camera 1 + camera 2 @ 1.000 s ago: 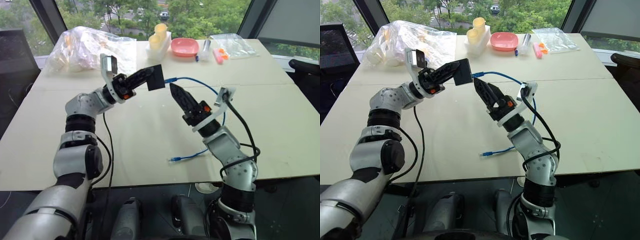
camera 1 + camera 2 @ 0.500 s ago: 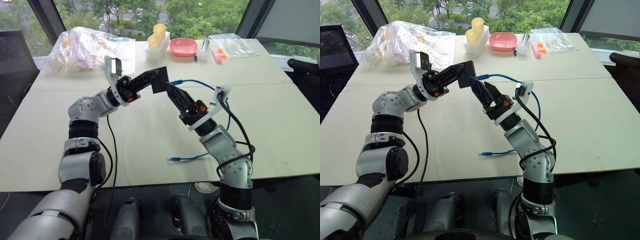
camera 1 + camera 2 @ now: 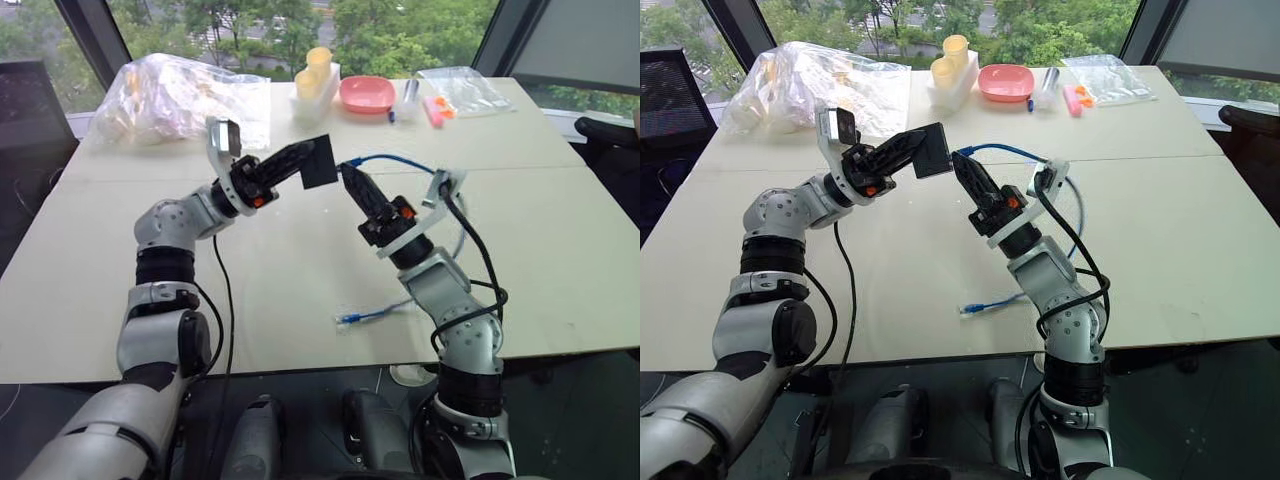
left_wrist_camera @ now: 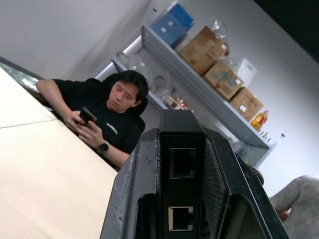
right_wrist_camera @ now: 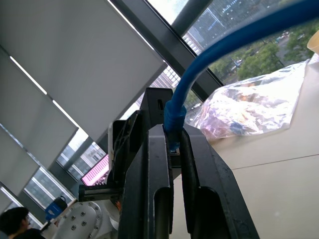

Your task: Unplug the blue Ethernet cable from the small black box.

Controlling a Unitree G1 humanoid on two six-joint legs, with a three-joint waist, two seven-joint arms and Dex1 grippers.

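My left gripper (image 3: 312,163) is pinched on the small black box (image 3: 320,162), holding it in the air above the tabletop (image 3: 560,230); the box's two ports face outward between my fingers (image 4: 130,199). My right gripper (image 3: 962,167), just beside the box, is pressed together on the plug end of the blue Ethernet cable (image 3: 1002,150). From there the cable arcs behind my right arm and runs down to the tabletop, where its other plug lies near the front edge.
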